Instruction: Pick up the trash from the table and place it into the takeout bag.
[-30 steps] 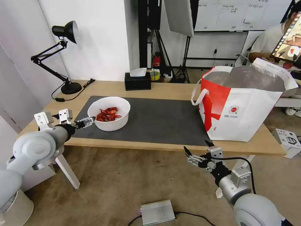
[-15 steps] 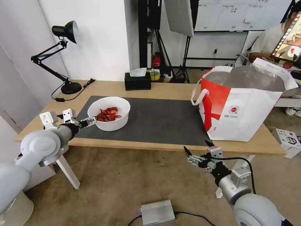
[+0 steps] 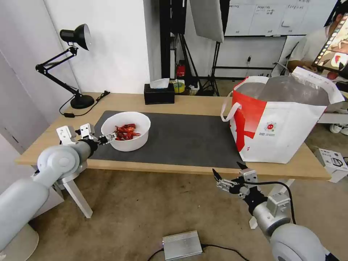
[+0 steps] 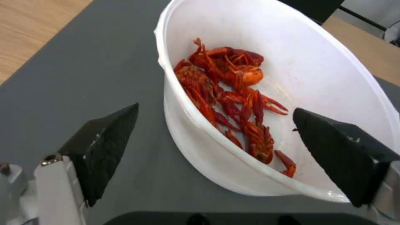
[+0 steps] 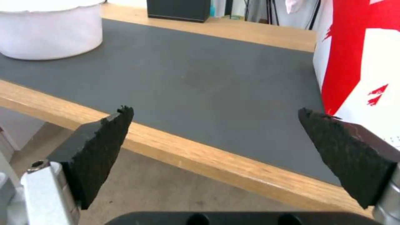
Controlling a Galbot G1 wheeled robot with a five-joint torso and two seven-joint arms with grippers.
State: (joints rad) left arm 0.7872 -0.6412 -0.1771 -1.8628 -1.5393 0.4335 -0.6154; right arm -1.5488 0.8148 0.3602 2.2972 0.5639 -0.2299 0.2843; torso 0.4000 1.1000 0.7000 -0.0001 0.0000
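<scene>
Now the left hand (image 3: 111,137) has moved forward and toward the bowl (image 3: 126,131) since a second ago, when its tip sat short of the bowl's near-left wall; its arm has slid further over the desk (image 3: 195,103) edge as well. In the left wrist view the left hand (image 4: 214,125) is spread wide, one finger (image 4: 106,140) over the dark mat (image 4: 62,78) outside the bowl (image 4: 300,56) and the other finger (image 4: 342,147) on the inner side of the rim, so the near wall lies between them without either pad clearly touching it. The bowl itself has not shifted: it stands upright on the left part of the mat (image 3: 181,137), with red crayfish shells (image 4: 233,103) heaped in its bottom. The right hand (image 3: 226,177) has stayed where it was, held below and in front of the desk's front edge, near the bag (image 3: 282,119); in the right wrist view its fingers (image 5: 100,147) are spread wide around nothing. The bag stands open at the right end of the desk, partly on the mat, its silver lining showing at the top. A black lamp (image 3: 74,61) stands at the far left corner and a black tissue box (image 3: 159,93) at the back edge, both well apart from the bowl. Between bowl and bag the mat lies bare.
</scene>
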